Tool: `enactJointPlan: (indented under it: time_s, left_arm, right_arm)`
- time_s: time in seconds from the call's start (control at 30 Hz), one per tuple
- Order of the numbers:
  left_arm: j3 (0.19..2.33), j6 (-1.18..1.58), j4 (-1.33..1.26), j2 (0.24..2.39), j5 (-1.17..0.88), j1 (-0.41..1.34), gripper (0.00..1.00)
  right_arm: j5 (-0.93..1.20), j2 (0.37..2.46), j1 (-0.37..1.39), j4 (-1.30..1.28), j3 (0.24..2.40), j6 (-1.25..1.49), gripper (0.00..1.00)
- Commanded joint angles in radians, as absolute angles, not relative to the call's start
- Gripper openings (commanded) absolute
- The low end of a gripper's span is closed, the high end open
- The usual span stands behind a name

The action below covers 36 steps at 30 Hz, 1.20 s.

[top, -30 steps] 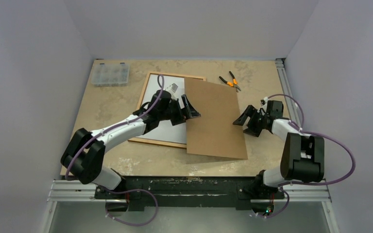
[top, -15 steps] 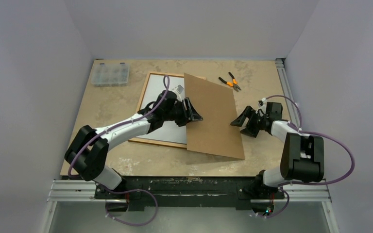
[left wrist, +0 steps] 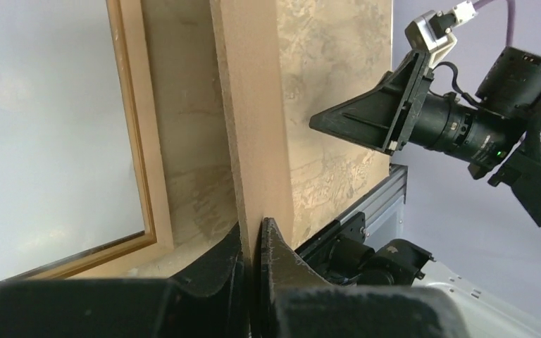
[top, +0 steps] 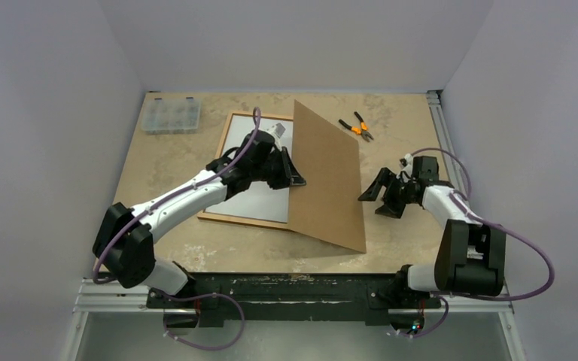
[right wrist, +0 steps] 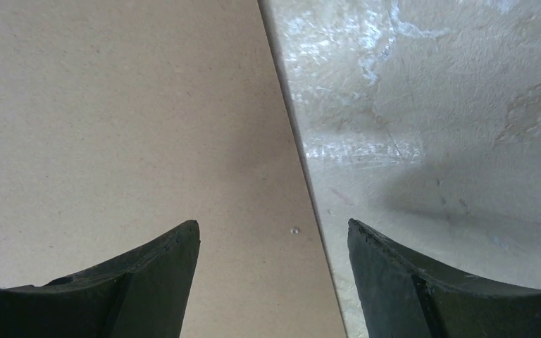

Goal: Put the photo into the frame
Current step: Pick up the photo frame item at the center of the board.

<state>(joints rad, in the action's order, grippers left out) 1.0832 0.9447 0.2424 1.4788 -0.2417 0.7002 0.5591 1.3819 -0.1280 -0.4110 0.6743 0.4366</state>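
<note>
Moved: hardboard backing panel (top: 323, 177) tilts steeper.
Left gripper (top: 294, 171): pinches panel edge, likely uncovering frame (top: 229, 219).
Right gripper (top: 372, 204): spread, idle.

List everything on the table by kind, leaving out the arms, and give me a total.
frame: 1
white sheet lying in the frame, likely the photo's back: 1
brown panel: 1
clear parts box: 1
orange-handled pliers: 1, as far as the top view shows
Total: 5
</note>
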Motion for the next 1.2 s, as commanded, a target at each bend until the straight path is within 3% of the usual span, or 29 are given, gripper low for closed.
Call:
enactJointPlan:
  time_s: [0.0,0.2,0.33,0.43,1.17]
  left_arm:
    - [1.244,0.792,0.438,1.436,-0.166,0.726,0.03]
    - [1.536,0.688,0.733,1.463,-0.054,0.782,0.03]
    - [1.673,0.664,0.865,1.493,0.017,0.823,0.03]
    - [1.764,0.656,0.950,1.533,0.057,0.859,0.03]
    - [1.956,0.750,1.069,1.707,0.281,1.096,0.00]
  right_arm:
    - [0.520,1.293,-0.124,-0.530,0.786,0.401,0.76]
    - [0.479,1.210,-0.124,-0.637,0.908,0.429,0.77]
    - [0.554,1.118,-0.124,-0.625,0.936,0.440,0.93]
    - [0.559,1.050,-0.124,-0.602,0.937,0.473,0.98]
    - [0.749,0.913,-0.124,-0.475,0.916,0.702,0.92]
